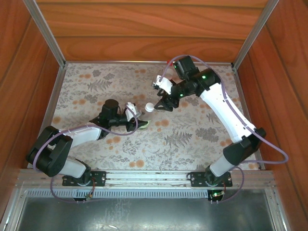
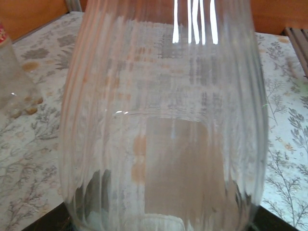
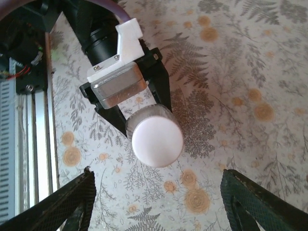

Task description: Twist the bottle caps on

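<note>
My left gripper [image 1: 133,115] is shut on a clear ribbed bottle [image 2: 163,125], which spreads across most of the left wrist view. In the top view this bottle's green label [image 1: 143,124] shows just right of the left fingers. A white cap [image 3: 157,142] sits on the bottle's neck, seen end-on from the right wrist. My right gripper [image 3: 159,202] is open. Its dark fingers [image 3: 72,202] stand wide on either side, apart from the cap [image 1: 150,107]. A second clear bottle [image 2: 12,82] with a bit of red on it stands at the far left of the left wrist view.
The floral tabletop [image 1: 192,139] is ringed by wooden walls [image 1: 144,29]. A metal rail [image 1: 144,177] carrying the arm bases runs along the near edge. The left wrist's camera housing [image 3: 118,79] sits just behind the cap.
</note>
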{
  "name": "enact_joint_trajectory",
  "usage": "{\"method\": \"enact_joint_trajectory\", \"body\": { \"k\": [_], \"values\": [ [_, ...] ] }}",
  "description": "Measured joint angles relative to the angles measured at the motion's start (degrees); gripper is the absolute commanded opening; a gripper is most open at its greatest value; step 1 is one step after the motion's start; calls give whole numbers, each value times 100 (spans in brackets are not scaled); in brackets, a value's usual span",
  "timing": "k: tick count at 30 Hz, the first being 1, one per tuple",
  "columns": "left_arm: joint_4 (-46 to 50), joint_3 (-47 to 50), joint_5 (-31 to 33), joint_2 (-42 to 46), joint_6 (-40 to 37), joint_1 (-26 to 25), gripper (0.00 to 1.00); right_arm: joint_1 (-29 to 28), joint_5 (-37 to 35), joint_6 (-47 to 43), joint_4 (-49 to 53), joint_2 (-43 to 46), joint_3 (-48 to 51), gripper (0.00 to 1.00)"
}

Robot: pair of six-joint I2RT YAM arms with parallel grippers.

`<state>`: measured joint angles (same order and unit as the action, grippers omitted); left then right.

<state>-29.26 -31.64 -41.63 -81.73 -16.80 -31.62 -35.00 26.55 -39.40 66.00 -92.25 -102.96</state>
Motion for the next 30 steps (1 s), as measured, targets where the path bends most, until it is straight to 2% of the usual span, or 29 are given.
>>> {"method": "enact_joint_trajectory", "body": {
  "k": [5,8,12,19,24,30],
  "values": [
    [120,-4,-205,0,13,0,51,-179,101,-487,341,-501,-343,70],
    [146,-26,-264,0,13,0,51,-282,105,-629,492,-748,-400,65],
    [170,-26,-308,2,11,0,51,-361,103,-704,640,-970,-448,63],
    [205,-26,-328,68,-11,0,51,-361,83,-686,702,-1038,-533,46],
    [210,-26,-317,79,-11,0,51,-361,59,-678,704,-1038,-546,42],
    [234,-26,-199,111,-4,0,51,-363,22,-520,662,-1038,-542,32]
  ]
}}
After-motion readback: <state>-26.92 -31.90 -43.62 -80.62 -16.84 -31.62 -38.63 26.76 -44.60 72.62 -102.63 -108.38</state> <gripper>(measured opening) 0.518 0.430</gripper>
